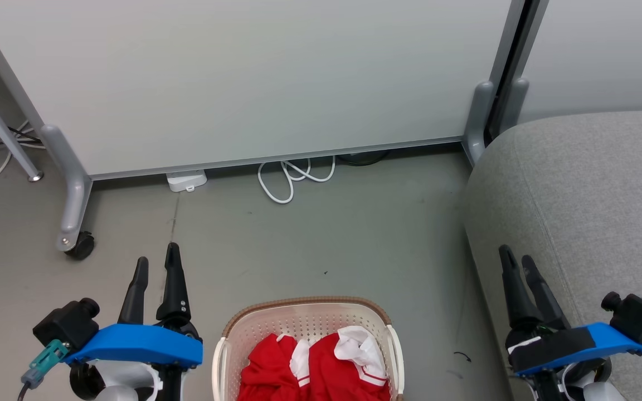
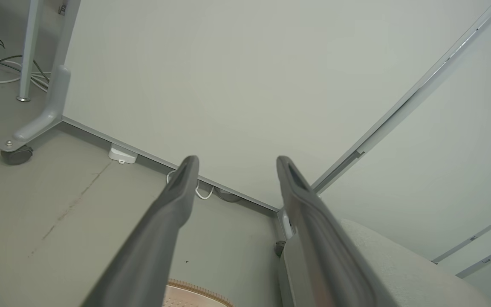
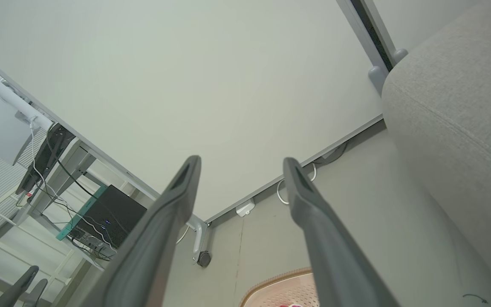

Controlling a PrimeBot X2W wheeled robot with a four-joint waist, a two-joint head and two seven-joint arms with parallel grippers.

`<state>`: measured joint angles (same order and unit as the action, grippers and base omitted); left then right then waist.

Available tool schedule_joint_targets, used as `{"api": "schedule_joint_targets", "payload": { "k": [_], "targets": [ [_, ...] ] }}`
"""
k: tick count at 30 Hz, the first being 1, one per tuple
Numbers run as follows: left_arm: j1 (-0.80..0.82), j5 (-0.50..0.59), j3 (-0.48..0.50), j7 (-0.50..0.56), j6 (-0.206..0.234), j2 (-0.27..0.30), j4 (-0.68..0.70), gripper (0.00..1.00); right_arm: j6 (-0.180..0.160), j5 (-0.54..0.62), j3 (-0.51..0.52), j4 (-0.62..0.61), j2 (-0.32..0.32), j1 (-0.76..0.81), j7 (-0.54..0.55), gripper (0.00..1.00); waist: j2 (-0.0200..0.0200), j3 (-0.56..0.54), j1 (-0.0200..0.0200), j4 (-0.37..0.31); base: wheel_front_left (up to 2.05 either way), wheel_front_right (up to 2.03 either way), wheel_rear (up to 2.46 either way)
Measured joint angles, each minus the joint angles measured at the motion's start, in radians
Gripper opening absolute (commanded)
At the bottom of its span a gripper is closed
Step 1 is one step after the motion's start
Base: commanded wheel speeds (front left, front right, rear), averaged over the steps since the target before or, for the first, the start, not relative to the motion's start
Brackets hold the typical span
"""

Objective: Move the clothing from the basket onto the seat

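Dark and empty, the left pincer (image 1: 157, 253) and right pincer (image 1: 515, 253) both stood spread wide, flanking the basket (image 1: 304, 303) on the floor (image 1: 354, 234) and touching nothing. Inside the basket lay the clothing (image 1: 321, 367), red with white trim, crumpled in a loose heap. It looked light, limp and likely to drape and trail, so a raised fold near the middle seemed the best hold. The seat (image 1: 594, 195) lay just beside, at the right.
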<state>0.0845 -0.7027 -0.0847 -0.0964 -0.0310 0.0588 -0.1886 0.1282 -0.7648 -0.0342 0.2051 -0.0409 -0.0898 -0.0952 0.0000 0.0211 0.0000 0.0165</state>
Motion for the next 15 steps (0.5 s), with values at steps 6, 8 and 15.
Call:
{"api": "schedule_joint_targets", "payload": {
  "k": [6,8,15],
  "targets": [
    [0.003,0.06,-0.019,-0.013,0.009,0.004,0.001,1.0,0.001,0.06,-0.008,0.001,0.0,-0.006,-0.014,1.0,0.0,0.002,0.0,0.002,0.0,0.0,0.0],
    [0.004,0.082,-0.025,-0.02,0.013,0.005,0.002,1.0,0.001,0.083,-0.012,0.001,-0.001,-0.009,-0.021,1.0,0.0,0.003,0.0,0.002,0.0,0.0,0.0],
    [0.007,0.159,-0.044,-0.04,0.019,0.008,0.006,1.0,0.001,0.163,-0.024,0.001,-0.001,-0.011,-0.04,1.0,0.0,0.006,0.0,0.004,0.0,0.0,0.0]
  ]
}}
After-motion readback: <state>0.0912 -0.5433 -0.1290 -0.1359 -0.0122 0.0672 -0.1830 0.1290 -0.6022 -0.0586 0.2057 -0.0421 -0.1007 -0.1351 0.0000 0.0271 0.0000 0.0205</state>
